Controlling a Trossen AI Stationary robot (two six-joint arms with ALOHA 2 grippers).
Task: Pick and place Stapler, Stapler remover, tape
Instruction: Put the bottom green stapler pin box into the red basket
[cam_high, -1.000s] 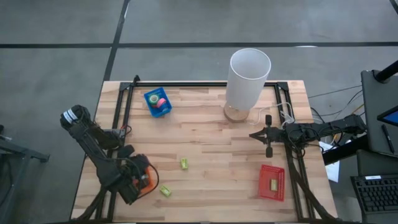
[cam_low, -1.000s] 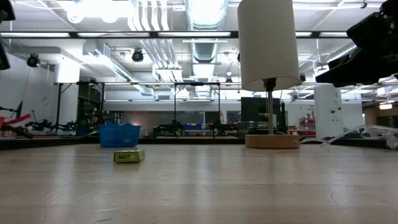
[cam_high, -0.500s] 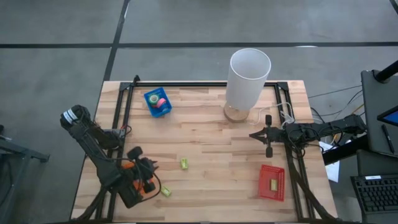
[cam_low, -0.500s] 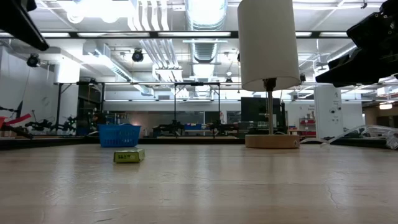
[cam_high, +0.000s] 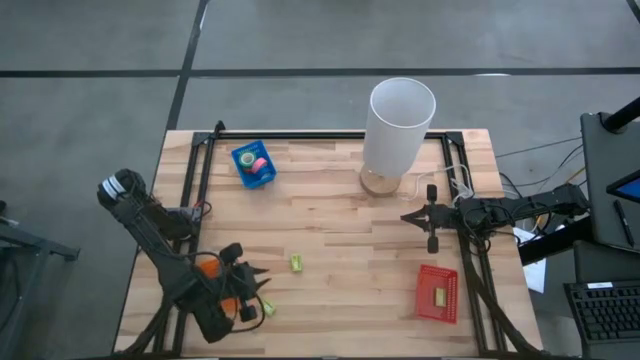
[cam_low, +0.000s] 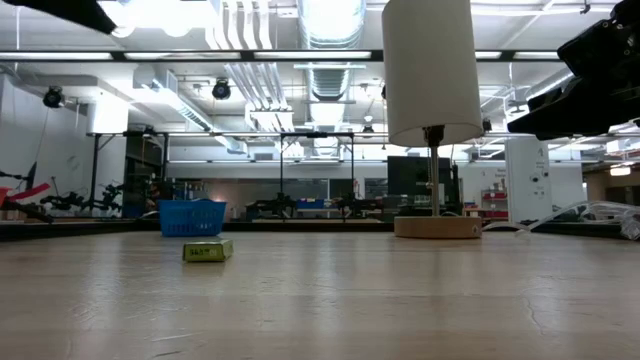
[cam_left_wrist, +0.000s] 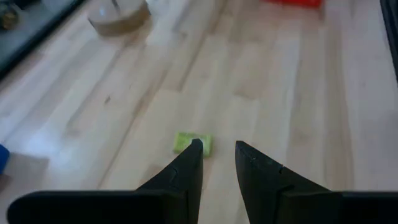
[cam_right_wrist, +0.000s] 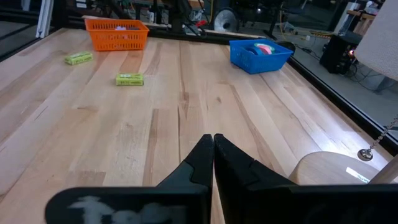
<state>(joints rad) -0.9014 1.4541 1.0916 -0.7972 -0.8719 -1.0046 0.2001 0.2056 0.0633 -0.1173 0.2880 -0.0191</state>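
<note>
Tape rolls (cam_high: 256, 163), one pink and one green, lie in a blue basket (cam_high: 247, 176) at the far left; the right wrist view also shows the tape rolls (cam_right_wrist: 264, 47). The stapler and stapler remover are out of view. My left gripper (cam_high: 260, 288) hovers near the table's front left, open, with nothing between its fingers (cam_left_wrist: 217, 152), slanting down toward a yellow-green block (cam_left_wrist: 193, 143). Partly under that arm sits an orange basket (cam_high: 207, 266). At the right edge my right gripper (cam_high: 408, 216) waits, shut and empty (cam_right_wrist: 212, 140).
A white-shaded lamp (cam_high: 400, 118) stands at the far middle on a round wooden base (cam_right_wrist: 329, 168). A red basket (cam_high: 437, 293) holding one yellow-green block sits near the front right. A second loose block (cam_high: 267, 308) lies by my left gripper. Black rails run along the table's sides.
My left gripper has swung off the orange basket toward the table's right. It has tipped up from pointing steeply down to slanting forward, and its wrist has turned. The gap between its fingers looks unchanged. Nothing on the table has moved.
</note>
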